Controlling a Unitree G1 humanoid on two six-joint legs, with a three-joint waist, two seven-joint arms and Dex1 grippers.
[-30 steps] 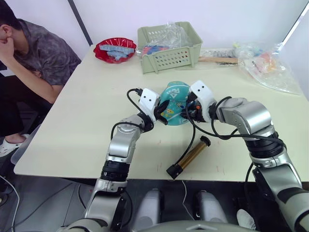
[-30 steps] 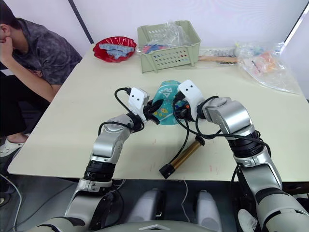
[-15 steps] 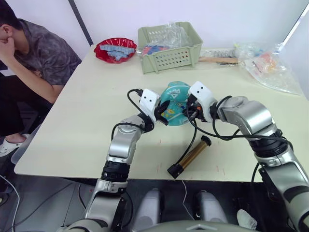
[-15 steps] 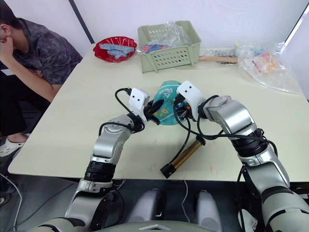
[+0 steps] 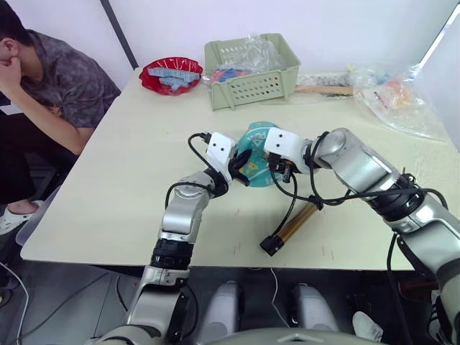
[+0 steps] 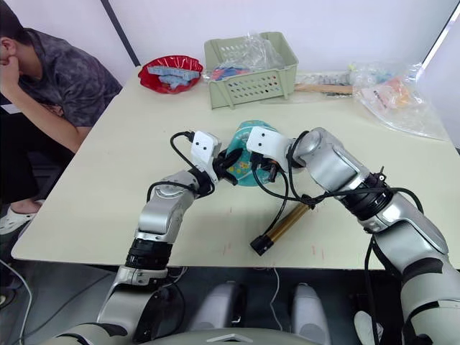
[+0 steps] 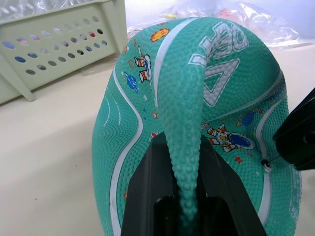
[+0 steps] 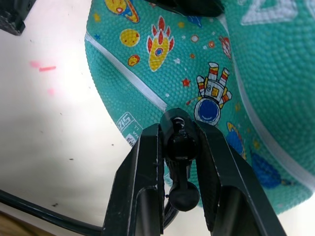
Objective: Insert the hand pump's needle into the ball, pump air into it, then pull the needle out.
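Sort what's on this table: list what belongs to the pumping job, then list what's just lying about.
In the job:
- ball, a fold pinched by the left end effector
- needle, held by the right end effector
- hand pump, lying on the table

Lying about:
- green basket
- red dish
- plastic bags

1. A cream-coloured table [image 5: 129,180] with rounded corners fills the middle of the scene; a few small red marks show near its front edge.
2. A pale green perforated plastic basket [image 5: 253,72] stands at the far side, holding clear plastic bags and colourful items.
3. A red dish [image 5: 171,74] sits just left of the basket.
4. Clear plastic bags [image 5: 399,97] lie at the far right corner.
5. A plain white wall [image 5: 323,25] rises behind.
6. A person [image 5: 47,93] in a dark patterned shirt sits at the left.
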